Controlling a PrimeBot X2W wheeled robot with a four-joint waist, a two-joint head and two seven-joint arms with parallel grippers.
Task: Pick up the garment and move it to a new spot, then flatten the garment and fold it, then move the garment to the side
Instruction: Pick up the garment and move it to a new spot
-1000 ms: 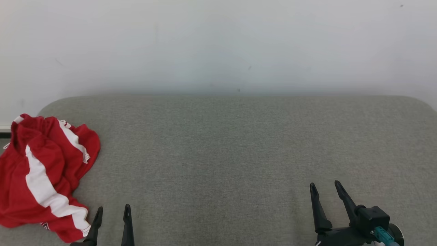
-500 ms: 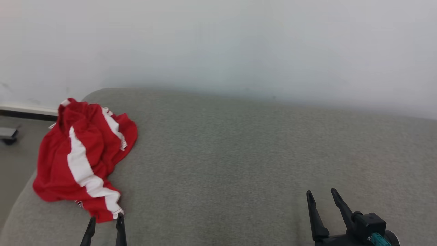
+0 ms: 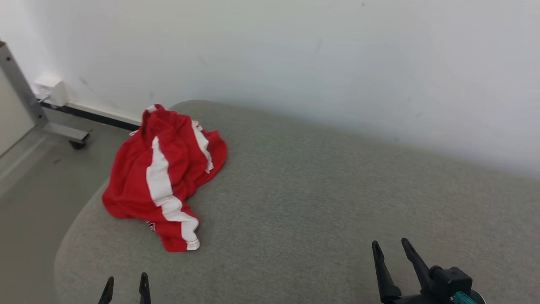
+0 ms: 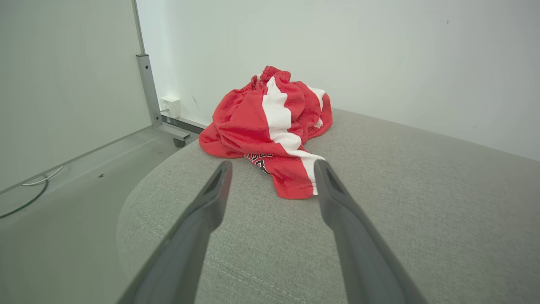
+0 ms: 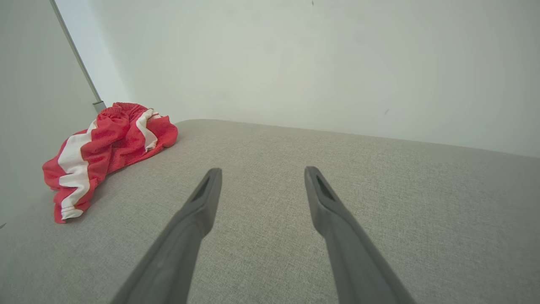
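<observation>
A: Where is the garment (image 3: 162,177) lying?
B: It is sitting crumpled at the left end of the cushion (image 3: 320,198), near the rounded corner, with its left side reaching the rim. Your left gripper (image 3: 125,290) is hovering near the closest hem, fingers spread and gripping nothing. Your right gripper (image 3: 390,264) is waiting well apart from the garment, also spread and empty

A: How should I be taking it?
B: I judge you are only starting the pick-up. Be aiming the left fingers at a raised ridge of the heap rather than the flat hem, and be closing on several layers so nothing is slipping out as you are lifting. Be keeping the tips from digging in, since the grey cover is looking soft and is probably giving under pressure

A: Where am I carrying it?
B: Toward the middle of the cushion, where plain grey cloth is offering room for flattening. Be lifting high enough that trailing cloth isn't dragging

A: What else is around?
B: A white wall (image 3: 295,63) is running close behind the cushion. On the floor (image 3: 29,198) to the left, a grey frame leg (image 3: 63,133) on a caster is standing beside a small white box (image 3: 52,90). Be swinging inward, away from that edge
</observation>
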